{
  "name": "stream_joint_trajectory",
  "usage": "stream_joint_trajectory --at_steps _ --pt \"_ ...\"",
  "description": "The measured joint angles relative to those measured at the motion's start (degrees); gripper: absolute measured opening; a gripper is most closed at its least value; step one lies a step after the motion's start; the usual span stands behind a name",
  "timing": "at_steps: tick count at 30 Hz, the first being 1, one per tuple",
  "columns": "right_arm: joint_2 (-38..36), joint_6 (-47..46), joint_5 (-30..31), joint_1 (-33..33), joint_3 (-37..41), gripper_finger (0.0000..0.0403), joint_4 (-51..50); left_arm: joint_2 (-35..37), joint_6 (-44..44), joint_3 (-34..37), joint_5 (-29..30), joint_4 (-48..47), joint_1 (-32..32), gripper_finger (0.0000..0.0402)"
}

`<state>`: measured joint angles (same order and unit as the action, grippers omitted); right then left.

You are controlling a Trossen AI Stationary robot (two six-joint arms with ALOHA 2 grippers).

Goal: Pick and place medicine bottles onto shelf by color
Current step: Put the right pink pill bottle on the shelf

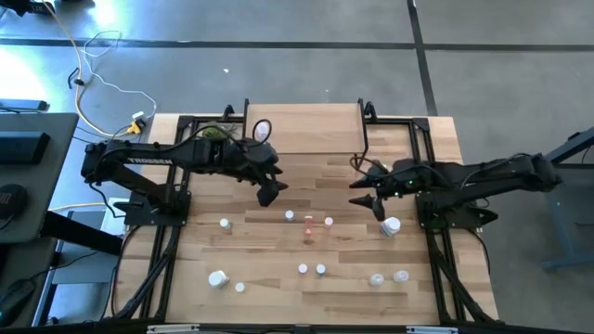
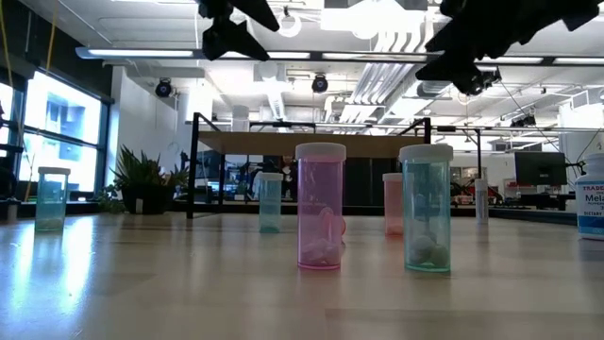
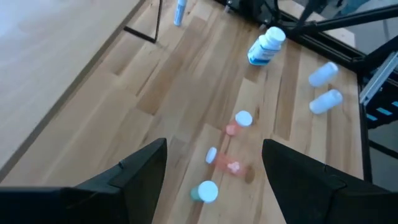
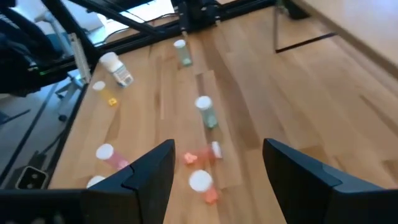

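Left gripper (image 1: 271,192) spread, empty, hovered above table in front of shelf (image 1: 302,128). Right gripper (image 1: 369,201) likewise spread, empty. Medicine bottles (image 1: 308,223) stood scattered on table (image 1: 278,297); task looked barely begun. Object on shelf's left end unclear; bottle colours hard to judge from above.

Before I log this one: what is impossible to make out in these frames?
- Shelf top, low view: seen edge-on, so its surface is hidden.
- Large white bottle, low view: cut off by the picture's edge, label only partly readable.
- Bottles near the table's front, high view: too small to tell colours.
- Left gripper and right gripper, low view: dark silhouettes, partly cropped.
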<state>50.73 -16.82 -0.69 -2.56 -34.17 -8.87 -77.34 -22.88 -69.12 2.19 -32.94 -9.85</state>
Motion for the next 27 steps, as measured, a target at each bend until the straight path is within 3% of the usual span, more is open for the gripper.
stream_joint_trajectory --at_steps 17,27 --pt "17.79 -1.78 5.17 -9.08 -2.68 0.0234 7.61 -0.07 -0.56 0.00 -0.01 -0.19 1.45 0.0252" --pt "29.95 0.81 6.62 -9.95 -5.29 0.0234 7.59 -0.07 -0.50 0.00 -0.01 -0.19 1.45 0.0252"
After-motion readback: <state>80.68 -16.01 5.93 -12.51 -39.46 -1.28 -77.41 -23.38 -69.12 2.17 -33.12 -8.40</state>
